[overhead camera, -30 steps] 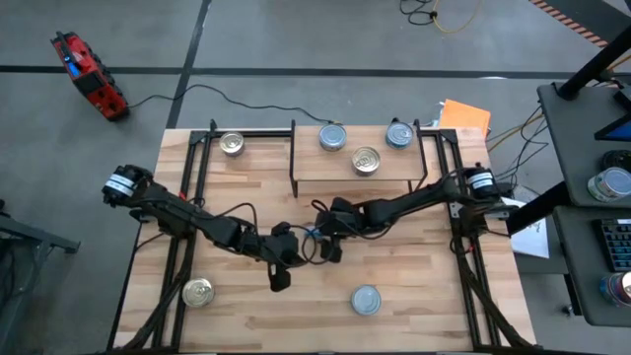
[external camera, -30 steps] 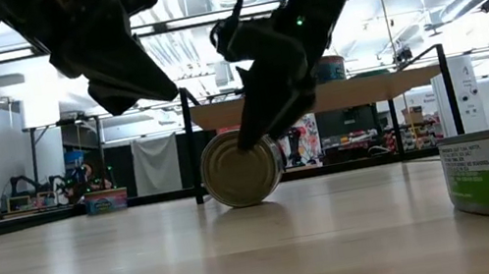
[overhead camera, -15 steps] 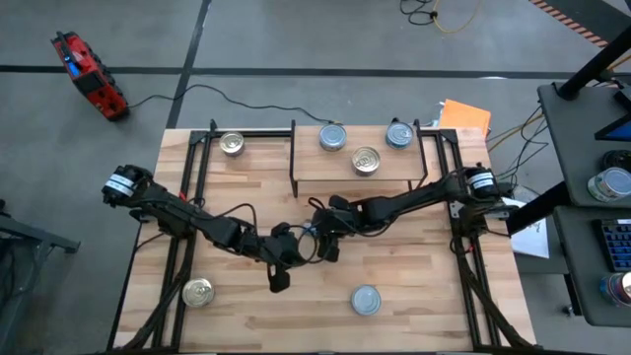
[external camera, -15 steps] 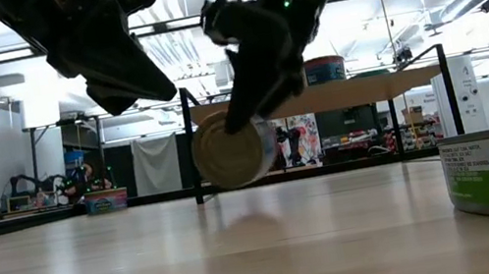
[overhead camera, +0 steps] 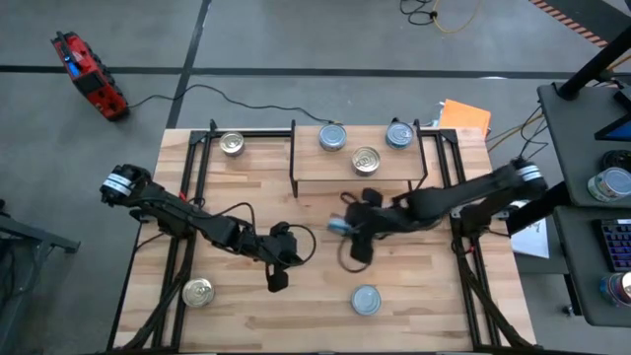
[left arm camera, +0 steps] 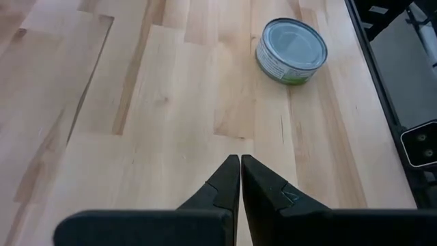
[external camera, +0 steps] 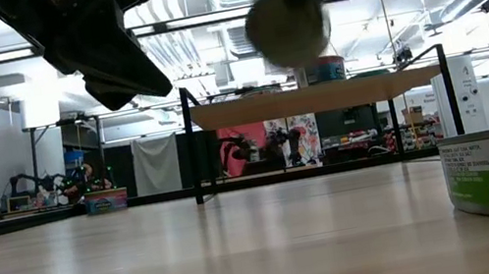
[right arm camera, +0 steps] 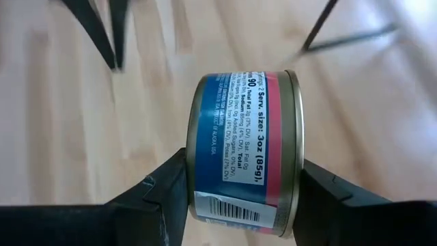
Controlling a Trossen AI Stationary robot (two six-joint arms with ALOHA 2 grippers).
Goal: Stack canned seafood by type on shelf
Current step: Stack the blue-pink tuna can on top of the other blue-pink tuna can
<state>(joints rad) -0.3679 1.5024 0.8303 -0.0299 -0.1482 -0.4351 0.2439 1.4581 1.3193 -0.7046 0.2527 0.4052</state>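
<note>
Gripping a tin (right arm camera: 244, 150) labelled "3oz (85g)", right hand (right arm camera: 235, 188); left hand (left arm camera: 240, 179) pinched closed.

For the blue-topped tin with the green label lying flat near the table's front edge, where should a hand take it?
Come straight down on the blue-topped, green-labelled round tin and close the fingers across its short curved side wall, on opposite sides. It sits flat on its base, with bare butcher-block tabletop around it, so nothing seems to block the approach.

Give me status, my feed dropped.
Right gripper shut on tin, airborne before shelf. Left gripper shut, empty, idle. Path clear.
</note>
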